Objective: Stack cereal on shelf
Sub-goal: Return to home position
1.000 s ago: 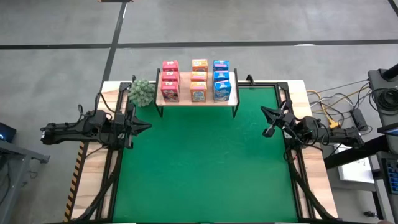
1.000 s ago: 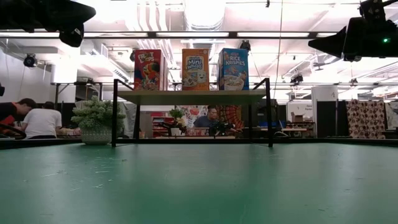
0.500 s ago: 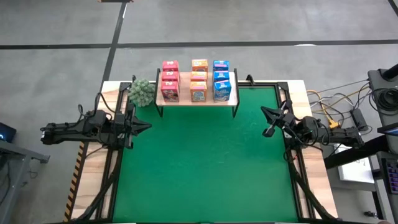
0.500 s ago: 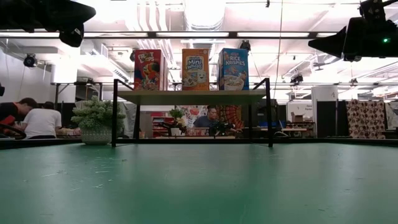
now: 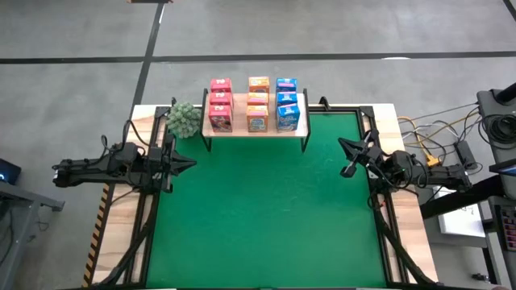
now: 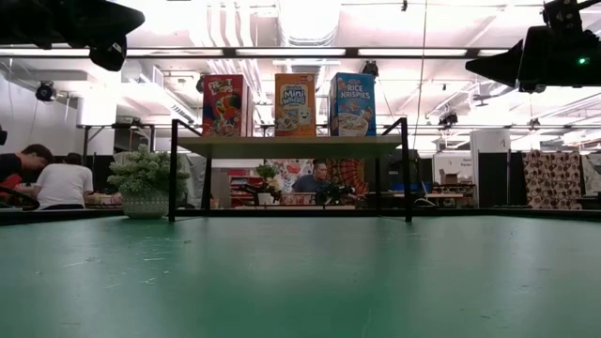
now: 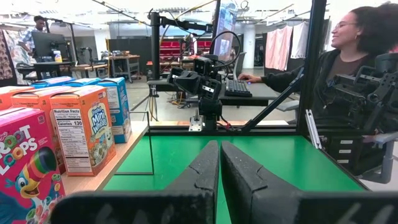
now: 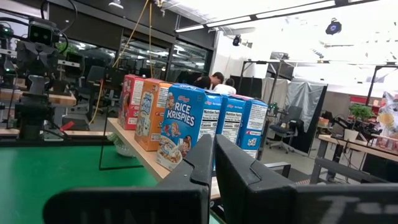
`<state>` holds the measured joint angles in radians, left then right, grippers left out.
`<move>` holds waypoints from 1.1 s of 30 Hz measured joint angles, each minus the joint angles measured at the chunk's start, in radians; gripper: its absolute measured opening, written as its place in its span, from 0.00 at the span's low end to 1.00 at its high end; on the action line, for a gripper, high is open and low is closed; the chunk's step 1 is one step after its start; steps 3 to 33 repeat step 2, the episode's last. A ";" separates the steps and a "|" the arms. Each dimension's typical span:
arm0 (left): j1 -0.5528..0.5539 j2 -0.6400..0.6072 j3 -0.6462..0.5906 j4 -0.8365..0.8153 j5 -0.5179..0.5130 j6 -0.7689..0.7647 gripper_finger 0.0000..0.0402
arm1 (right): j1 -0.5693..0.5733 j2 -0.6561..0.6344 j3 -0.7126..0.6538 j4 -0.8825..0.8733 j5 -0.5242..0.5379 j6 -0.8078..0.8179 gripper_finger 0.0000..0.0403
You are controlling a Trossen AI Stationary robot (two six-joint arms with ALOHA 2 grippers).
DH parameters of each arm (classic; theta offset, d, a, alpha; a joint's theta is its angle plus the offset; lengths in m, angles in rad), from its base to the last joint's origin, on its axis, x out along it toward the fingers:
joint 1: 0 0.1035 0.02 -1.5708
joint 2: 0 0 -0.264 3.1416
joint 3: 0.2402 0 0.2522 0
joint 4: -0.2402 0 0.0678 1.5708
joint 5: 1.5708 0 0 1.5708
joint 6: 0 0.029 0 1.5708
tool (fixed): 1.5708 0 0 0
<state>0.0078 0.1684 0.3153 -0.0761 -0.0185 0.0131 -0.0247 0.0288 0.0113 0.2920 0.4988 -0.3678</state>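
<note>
The left hand [image 5: 184, 163] is hovering over its edge of the surface [image 5: 266, 217], fingers closed together and gripping nothing. Homing well is probably calling for slow, level retreats, keeping clear of the shelf [image 5: 304, 122]. The cereal [image 5: 256, 105] is standing on it in three rows, well apart from both hands and between them, toward the far edge. The right hand [image 5: 347, 159] is mirroring, likewise closed and empty.

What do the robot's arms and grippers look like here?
The left arm and the right arm are both black, built of slim jointed links, with thin cables looping off them. The left gripper and the right gripper each end in two long, flat, dark fingers that taper to the tips, matte and unmarked. A small green light shows on the right arm.
</note>
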 joint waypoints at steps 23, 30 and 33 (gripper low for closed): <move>0.000 0.000 0.000 0.000 0.000 0.000 0.00 | 0.000 0.000 0.000 0.000 0.000 0.000 0.02; 0.000 0.000 0.000 0.000 0.000 0.000 0.00 | 0.000 0.000 0.000 0.000 0.000 0.000 0.02; 0.000 0.000 0.000 0.000 0.000 0.000 0.00 | 0.000 0.000 0.000 0.000 0.000 0.000 0.02</move>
